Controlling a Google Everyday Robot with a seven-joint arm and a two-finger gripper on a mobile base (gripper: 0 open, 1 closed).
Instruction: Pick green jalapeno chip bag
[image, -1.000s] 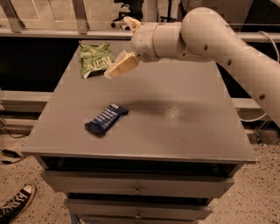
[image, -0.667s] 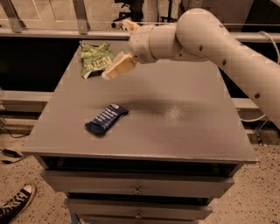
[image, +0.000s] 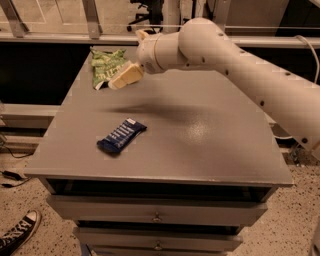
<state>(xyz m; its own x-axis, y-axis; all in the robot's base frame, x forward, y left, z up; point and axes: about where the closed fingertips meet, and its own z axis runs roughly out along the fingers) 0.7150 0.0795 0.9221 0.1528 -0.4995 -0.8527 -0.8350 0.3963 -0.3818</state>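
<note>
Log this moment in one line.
phase: pre-grasp | gripper: open, at green jalapeno chip bag, far-left corner of table | grasp: not yet | blue bar wrapper: front-left

dim warm light; the gripper (image: 127, 60), at the table's (image: 200, 145) far left, casts a soft shadow.

1. The arm (image: 250, 82) is creamy white, thick and round, like a big pipe.
2. It has a smooth, ball-like bump at about 12 o'clock in the view.
3. Small dark dots (image: 260, 65), like tiny screw holes, run along it in rows.
4. Thin rings go around the white wrist (image: 155, 50).
5. The gripper (image: 124, 59) sits at the arm's end, at about 11 o'clock.
6. Its two fingers (image: 125, 76) are pale tan and flat, and they stand apart.
</note>
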